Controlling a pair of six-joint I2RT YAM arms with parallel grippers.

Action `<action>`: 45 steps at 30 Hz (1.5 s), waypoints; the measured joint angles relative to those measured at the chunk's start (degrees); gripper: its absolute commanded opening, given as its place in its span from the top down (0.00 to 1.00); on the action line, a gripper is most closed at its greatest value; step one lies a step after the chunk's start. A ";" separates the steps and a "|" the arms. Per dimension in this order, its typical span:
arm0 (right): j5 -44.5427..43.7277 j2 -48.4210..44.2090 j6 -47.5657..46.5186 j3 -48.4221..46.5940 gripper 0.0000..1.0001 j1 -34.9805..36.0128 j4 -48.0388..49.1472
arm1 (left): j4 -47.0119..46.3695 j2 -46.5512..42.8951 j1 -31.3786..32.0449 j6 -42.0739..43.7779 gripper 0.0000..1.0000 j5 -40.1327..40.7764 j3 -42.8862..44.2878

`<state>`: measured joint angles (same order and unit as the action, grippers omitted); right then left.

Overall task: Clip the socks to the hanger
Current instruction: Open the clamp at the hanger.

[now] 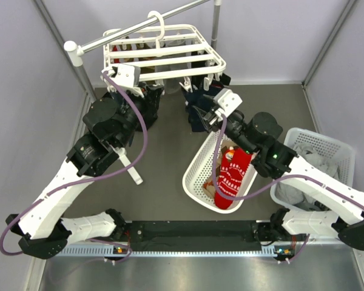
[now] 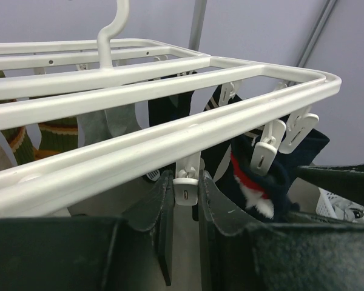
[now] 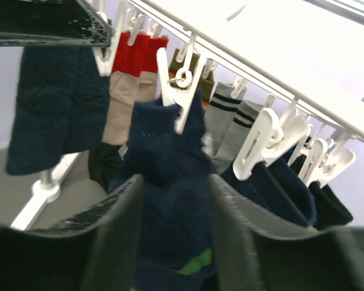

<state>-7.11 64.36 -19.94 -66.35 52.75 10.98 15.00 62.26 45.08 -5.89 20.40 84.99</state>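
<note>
Jaws of right gripper point(image 3: 176, 182) open around navy sock point(image 3: 170, 145); cloth fills the gap between them. Sock's long axis runs near vertical: top edge up at the rail, body down through the jaws, a yellow-green mark low on it. A clip point(image 3: 177, 91) overlaps the top edge in the right wrist view. We cannot tell whether it bites the cloth or only sits in front.

Left gripper point(image 2: 184, 177) sits under the near rail of the hanger point(image 2: 170, 138), jaws narrowly apart with a second clip point(image 2: 187, 189) hanging between them. Contact is not readable from the left wrist view, so we cannot tell if it is squeezing.

Relation that matters, as we judge it: the clip lies directly above the sock's top edge, so the feed is upward along the sock's own axis. Right arm is at the sock and is the nearer. Left arm waits farther along the hanger's near side, placed to work a clip.

Further out: several socks already pegged under the rails, a grey striped sock point(image 3: 227, 121) among them.

Containers, top view: tilted white basket point(image 1: 197, 163) between the arms holds a red sock point(image 1: 233, 173) with white snowflakes, with something tan under it, too small to name. Second basket point(image 1: 327, 140) at right holds grey cloth point(image 1: 309, 159).
</note>
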 measured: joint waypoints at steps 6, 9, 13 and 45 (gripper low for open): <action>4.98 -4.66 2.69 -0.35 0.36 -0.04 -4.04 | 0.74 0.02 -0.02 -2.03 0.99 -0.66 0.76; 9.64 -5.38 4.76 -2.23 0.35 -0.07 -5.14 | 1.70 0.02 -0.02 -3.61 1.00 -1.60 1.25; 16.44 -4.42 7.17 -5.01 0.35 -0.07 -5.03 | 3.28 0.15 -0.04 -5.75 1.00 -2.95 1.79; 15.87 9.57 14.56 -8.70 0.61 -0.07 10.49 | 4.87 1.90 -0.31 -16.55 1.00 -9.18 4.94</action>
<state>8.75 73.93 -5.39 -75.05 52.69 21.47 19.88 64.16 44.77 -22.44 11.22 89.93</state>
